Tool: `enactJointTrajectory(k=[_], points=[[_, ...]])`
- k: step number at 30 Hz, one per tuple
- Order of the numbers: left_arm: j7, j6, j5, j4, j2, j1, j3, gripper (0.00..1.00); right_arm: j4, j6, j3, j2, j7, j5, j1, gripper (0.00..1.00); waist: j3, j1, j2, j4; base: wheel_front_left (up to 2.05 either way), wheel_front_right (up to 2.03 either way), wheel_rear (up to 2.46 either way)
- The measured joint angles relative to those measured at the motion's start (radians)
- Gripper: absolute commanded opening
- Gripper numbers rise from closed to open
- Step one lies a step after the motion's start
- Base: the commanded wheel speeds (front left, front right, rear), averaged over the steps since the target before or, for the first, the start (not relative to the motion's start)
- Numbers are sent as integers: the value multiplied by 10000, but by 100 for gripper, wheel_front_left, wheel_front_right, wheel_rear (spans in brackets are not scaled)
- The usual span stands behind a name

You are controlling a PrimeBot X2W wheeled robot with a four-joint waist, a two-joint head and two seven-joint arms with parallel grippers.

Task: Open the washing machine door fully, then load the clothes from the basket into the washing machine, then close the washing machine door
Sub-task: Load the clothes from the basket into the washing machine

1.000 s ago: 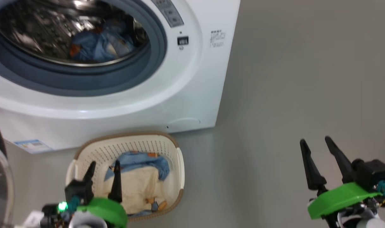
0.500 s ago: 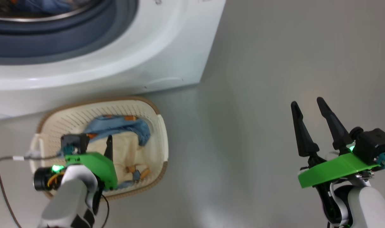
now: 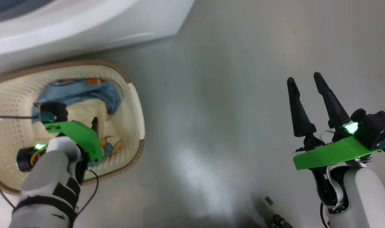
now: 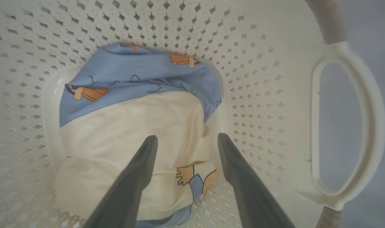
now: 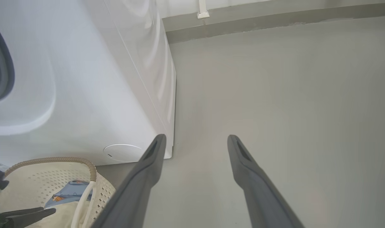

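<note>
Left wrist view: left gripper (image 4: pixel 186 136) spread wide, clothes (image 4: pixel 132 120) at twelve o'clock in basket (image 4: pixel 262 63); loading not done yet.

head: high up, looking steeply down on the floor (image 3: pixel 211 126), the basket (image 3: pixel 133 104) at its left | left wrist: very near, inside the basket, facing down onto the clothes (image 4: pixel 132 126) | right wrist: lower, facing along the floor past the washing machine (image 5: pixel 84 79) corner | shared: basket in all three, floor in head and right wrist
</note>
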State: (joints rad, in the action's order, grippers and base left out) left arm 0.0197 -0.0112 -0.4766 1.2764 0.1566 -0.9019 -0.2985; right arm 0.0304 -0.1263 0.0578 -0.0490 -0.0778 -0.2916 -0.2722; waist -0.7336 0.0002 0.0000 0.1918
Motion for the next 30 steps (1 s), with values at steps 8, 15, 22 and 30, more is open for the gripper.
enactJointTrajectory(k=[8, 15, 22, 30], points=[[713, -309, -322, 111, 343, -640, 161, 100, 13, 0, 35, 2, -221, -73, -311, 100, -1060, 0, 0, 329, 0, 0, 0], [1055, -644, -424, 138, 389, -1031, 230, 100, 59, 0, 12, 8, -295, -71, -316, 100, -1850, 0, 0, 516, 0, 0, 0], [1183, -782, -441, 142, 493, -1084, 201, 31, 140, 0, 8, 2, -293, -73, -320, 100, -2090, -2, 0, 579, 0, 0, 0], [886, -899, -476, 161, 548, -1079, 123, 0, 184, 0, -44, -42, -291, -111, -327, 100, -2051, -2, 0, 530, 0, 0, 0]])
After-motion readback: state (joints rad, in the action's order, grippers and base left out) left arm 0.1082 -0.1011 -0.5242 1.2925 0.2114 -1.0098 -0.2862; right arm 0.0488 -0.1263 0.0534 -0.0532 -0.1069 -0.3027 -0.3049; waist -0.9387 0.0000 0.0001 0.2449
